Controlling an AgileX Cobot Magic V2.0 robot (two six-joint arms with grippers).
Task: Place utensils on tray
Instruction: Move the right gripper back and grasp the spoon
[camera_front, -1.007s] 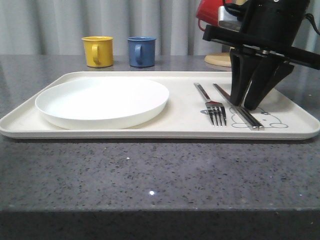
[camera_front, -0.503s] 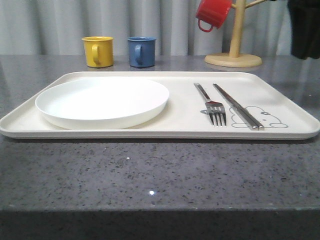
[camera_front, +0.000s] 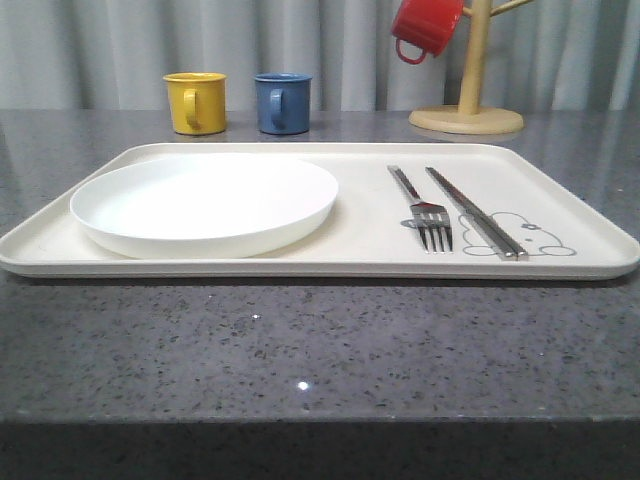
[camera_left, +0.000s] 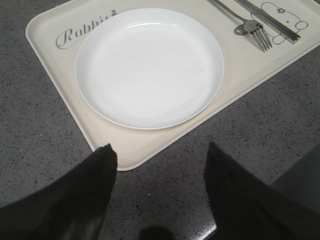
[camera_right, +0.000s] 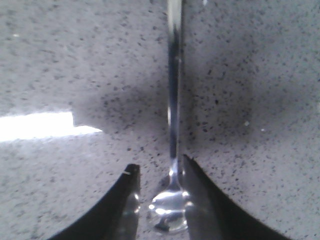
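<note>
On the right half of the cream tray (camera_front: 300, 268) lie the fork (camera_front: 430, 225) and the pair of chopsticks (camera_front: 475, 215), side by side and pointing toward the front. Both also appear in the left wrist view, fork (camera_left: 252, 32) and chopsticks (camera_left: 272, 22), on the tray (camera_left: 130, 145). The spoon (camera_right: 173, 100) lies on the speckled grey counter. My right gripper (camera_right: 159, 164) is open and low over it, its fingers straddling the bowl end; one finger is close against the bowl. My left gripper (camera_left: 160, 147) hangs open and empty above the counter by a tray corner.
A round white plate (camera_front: 205, 200) takes up the tray's left half. Behind the tray stand a yellow mug (camera_front: 195, 102) and a blue mug (camera_front: 283, 102). A wooden mug tree (camera_front: 468, 90) at the back right holds a red mug (camera_front: 425, 27).
A second ago my right gripper stood open over the chopsticks on the tray. It lifted away to the right and has left the front view. Fork and chopsticks stayed put.
</note>
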